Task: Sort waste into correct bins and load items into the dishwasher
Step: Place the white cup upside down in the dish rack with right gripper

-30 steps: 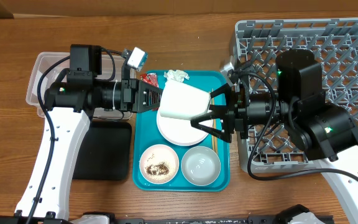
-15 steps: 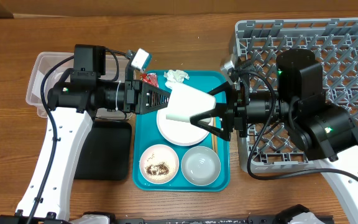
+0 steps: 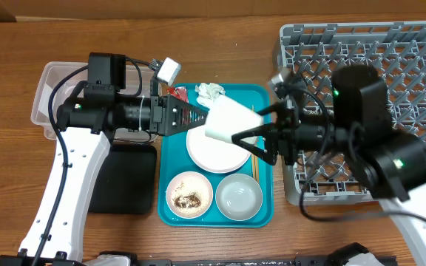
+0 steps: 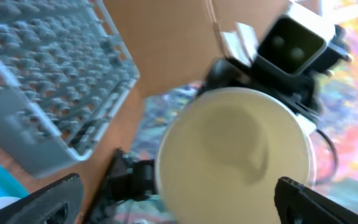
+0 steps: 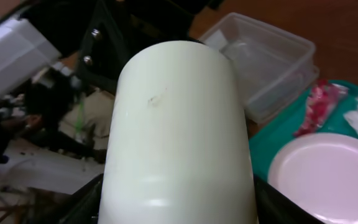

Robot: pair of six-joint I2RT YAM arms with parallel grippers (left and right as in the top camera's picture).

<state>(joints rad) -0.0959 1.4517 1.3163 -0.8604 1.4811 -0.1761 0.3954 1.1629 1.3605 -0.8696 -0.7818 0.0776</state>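
The small white cup [image 3: 230, 123] hangs on its side above the teal tray [image 3: 170, 148], over the large white plate [image 3: 217, 151]. My right gripper [image 3: 241, 125] is shut on the cup; in the right wrist view its black fingers press both sides of the cup [image 5: 179, 137]. My left gripper [image 3: 204, 118] stands open just left of the cup, and in the left wrist view the cup [image 4: 235, 149] sits between its spread fingers with a gap on the left. The grey dishwasher rack [image 3: 420, 52] lies to the right.
On the teal tray lie a red wrapper [image 3: 178, 94], a white tissue [image 3: 210, 90], chopsticks [image 3: 254, 168], a bowl with food scraps [image 3: 189, 195] and an empty bowl [image 3: 239, 197]. A clear tub [image 3: 46, 103] and a black tray [image 3: 128, 181] sit at the left.
My left gripper has opened and let go of the cup. My right gripper has closed in on it, and the cup has shifted slightly to the right.
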